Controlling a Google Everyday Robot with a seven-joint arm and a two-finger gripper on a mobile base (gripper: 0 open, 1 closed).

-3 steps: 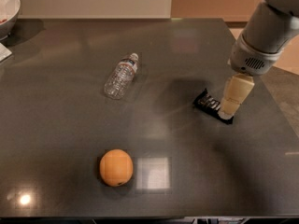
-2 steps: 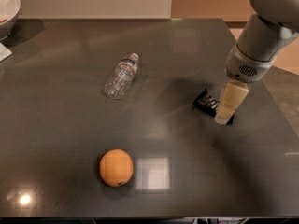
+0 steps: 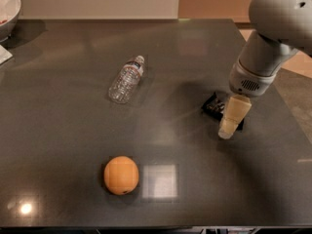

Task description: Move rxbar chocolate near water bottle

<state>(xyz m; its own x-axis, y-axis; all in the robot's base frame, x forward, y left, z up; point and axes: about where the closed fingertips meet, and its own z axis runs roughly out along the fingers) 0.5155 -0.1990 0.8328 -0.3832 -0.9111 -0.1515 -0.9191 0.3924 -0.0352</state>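
The rxbar chocolate [image 3: 213, 106] is a flat black wrapper lying on the dark table at the right; the gripper covers part of it. The water bottle [image 3: 126, 79] is a clear ribbed bottle with a white cap, lying on its side left of centre, well apart from the bar. My gripper [image 3: 229, 126] hangs from the grey arm at the right, its pale fingers pointing down over the bar's near right end, tip close to the table.
A round orange fruit [image 3: 121, 175] sits near the table's front edge. A white bowl [image 3: 9, 11] stands at the far left corner. The table's right edge [image 3: 287, 111] runs just beyond the arm.
The arm has lowered and shifted slightly towards the front, bringing the gripper down over the bar's right end. The bar, bottle and orange have not moved.
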